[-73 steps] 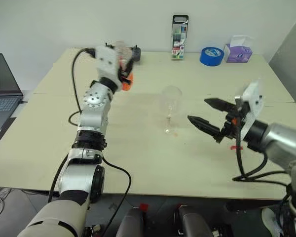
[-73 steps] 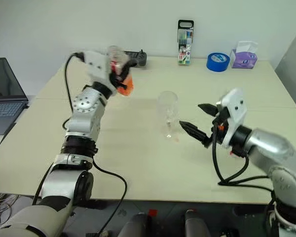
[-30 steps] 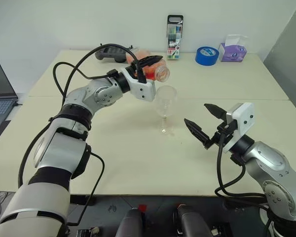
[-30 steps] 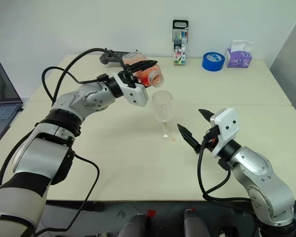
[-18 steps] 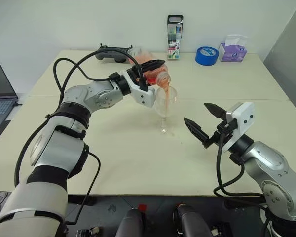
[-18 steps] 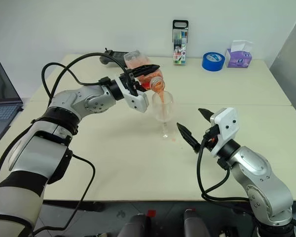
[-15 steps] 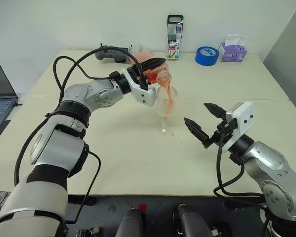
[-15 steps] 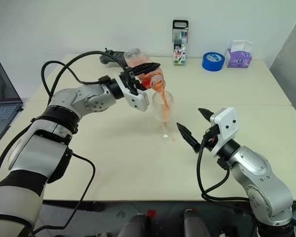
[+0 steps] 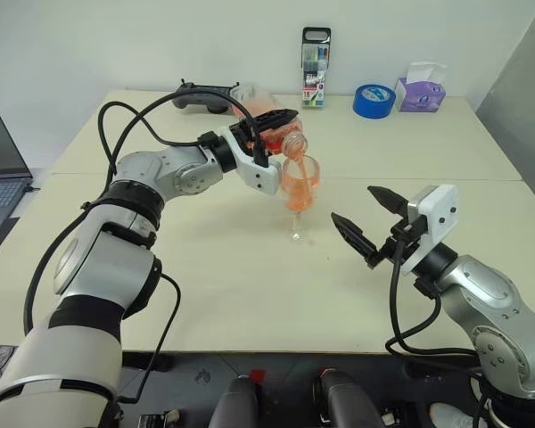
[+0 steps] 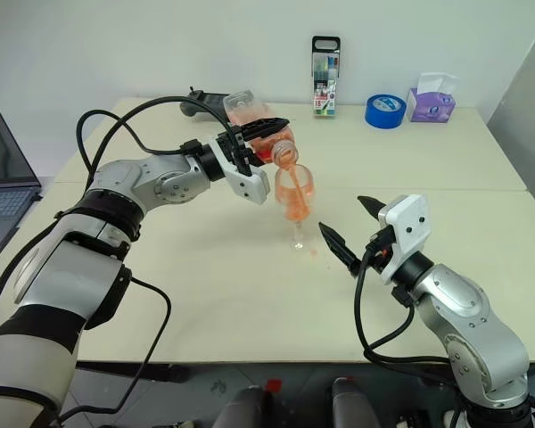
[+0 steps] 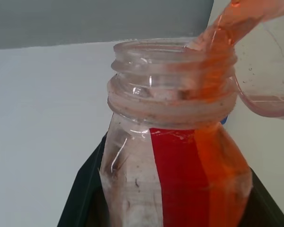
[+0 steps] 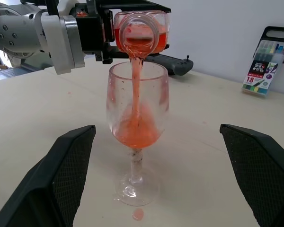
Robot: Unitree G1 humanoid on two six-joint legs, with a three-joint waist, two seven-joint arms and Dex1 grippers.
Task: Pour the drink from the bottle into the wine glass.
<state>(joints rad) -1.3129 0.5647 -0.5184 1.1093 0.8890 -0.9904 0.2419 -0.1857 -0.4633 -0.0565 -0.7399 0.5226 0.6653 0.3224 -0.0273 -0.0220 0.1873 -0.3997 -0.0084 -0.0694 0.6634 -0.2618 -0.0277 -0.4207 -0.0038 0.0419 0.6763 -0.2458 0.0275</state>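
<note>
A: What is seen nearest on the bench (image 9: 250, 294)?

B: The right gripper (image 9: 367, 227) is held just above it, to the right of the glass (image 12: 137, 111). Its fingers (image 12: 66, 165) are spread wide and nothing is gripped; the glass is framed between them in the right wrist view, though it is not touched.

A: And the glass itself?

B: It is stood upright near the middle of the bench, foot flat on the surface. The bottom of the bowl is filled with the drink (image 12: 134, 130), and a thin orange stream is seen falling into it from above. A small orange spot (image 12: 137, 214) is seen on the bench just in front of the foot (a drop or two, it seems).

A: Where is the bottle?

B: The bottle (image 10: 261, 125) is pinched by the fingers of the left gripper (image 10: 266, 132) and is tilted, mouth down, just over the rim of the glass. No cap is on it. Some drink is left inside, along the lower side, and a red label is seen in the left wrist view.

A: What is found farther back?

B: A dark controller (image 9: 201, 94) is lain behind the left arm. At the far edge a marker pack (image 9: 316, 55) is stood upright, with a blue tape roll (image 9: 376, 99) and a tissue box (image 9: 420, 92) to its right. A laptop (image 9: 0, 152) is seen off to the left.
</note>
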